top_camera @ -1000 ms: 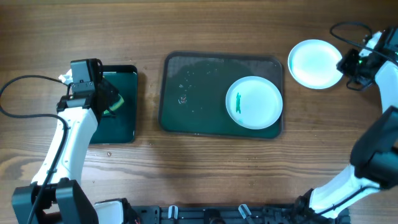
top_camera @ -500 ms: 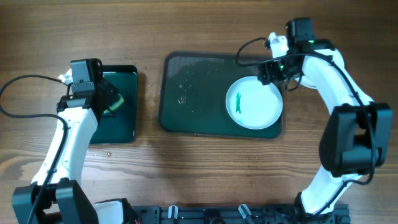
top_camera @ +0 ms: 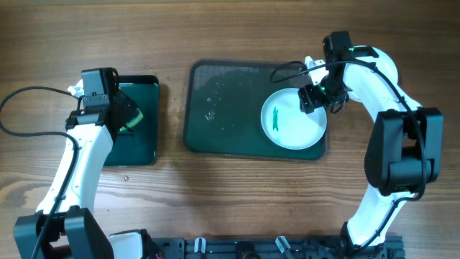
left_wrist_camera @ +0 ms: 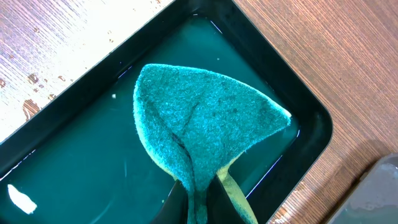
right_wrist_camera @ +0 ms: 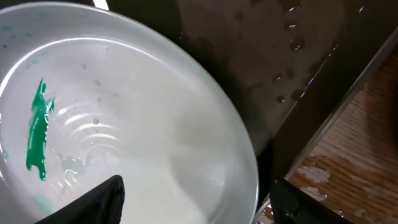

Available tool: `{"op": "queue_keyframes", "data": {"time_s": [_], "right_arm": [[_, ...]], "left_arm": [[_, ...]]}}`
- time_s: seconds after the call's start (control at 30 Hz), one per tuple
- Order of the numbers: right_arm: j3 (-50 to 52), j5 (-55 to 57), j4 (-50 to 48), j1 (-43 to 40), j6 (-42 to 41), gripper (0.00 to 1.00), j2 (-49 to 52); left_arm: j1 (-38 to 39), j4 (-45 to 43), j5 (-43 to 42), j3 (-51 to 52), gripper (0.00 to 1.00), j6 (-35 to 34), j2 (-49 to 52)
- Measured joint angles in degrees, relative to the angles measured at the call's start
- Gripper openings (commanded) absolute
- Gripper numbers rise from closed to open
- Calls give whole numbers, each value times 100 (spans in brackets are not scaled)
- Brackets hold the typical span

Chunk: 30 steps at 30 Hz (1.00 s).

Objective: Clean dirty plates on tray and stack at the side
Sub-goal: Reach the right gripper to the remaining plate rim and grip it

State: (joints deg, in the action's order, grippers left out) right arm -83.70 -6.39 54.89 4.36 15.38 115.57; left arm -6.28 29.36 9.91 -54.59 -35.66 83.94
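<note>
One white plate [top_camera: 293, 119] with a teal-green smear [top_camera: 275, 119] lies in the right part of the dark green tray [top_camera: 223, 108]. Another white plate is in view at the top right, partly behind my right arm. My right gripper [top_camera: 316, 97] is open, low over the plate's far right rim. In the right wrist view the plate [right_wrist_camera: 143, 143] and its smear [right_wrist_camera: 37, 137] fill the left side, the tray [right_wrist_camera: 261, 68] lies beyond, and the fingers [right_wrist_camera: 196, 205] straddle the rim. My left gripper [top_camera: 129, 119] is shut on the green sponge [left_wrist_camera: 205, 118], held over the black tray.
The smaller black tray [top_camera: 136, 144] stands at the left and holds a film of liquid [left_wrist_camera: 62, 162]. Water drops lie on the green tray's left half [top_camera: 212, 114]. Bare wooden table [top_camera: 237, 194] surrounds both trays.
My right arm swung in from the far right and came down over the plate's rim. The white plate seen at the top right one second ago is now partly hidden by the arm. The left arm is still.
</note>
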Motion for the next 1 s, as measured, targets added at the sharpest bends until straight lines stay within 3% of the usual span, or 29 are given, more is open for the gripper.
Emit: {"op": "queue_keyframes", "data": {"time_s": [0.43,0.93,1.0], "right_arm": [[48,-197,341,0,-131,75,28],[367,-372,850,0,-1674,76,35],[472,-409,857,0,-1864,72,50]], "left_arm": [[0,0,-87,0,4,2,0],[0,-2,-87,0,4,2,0],[0,-2,-87,0,4,2,0]]}}
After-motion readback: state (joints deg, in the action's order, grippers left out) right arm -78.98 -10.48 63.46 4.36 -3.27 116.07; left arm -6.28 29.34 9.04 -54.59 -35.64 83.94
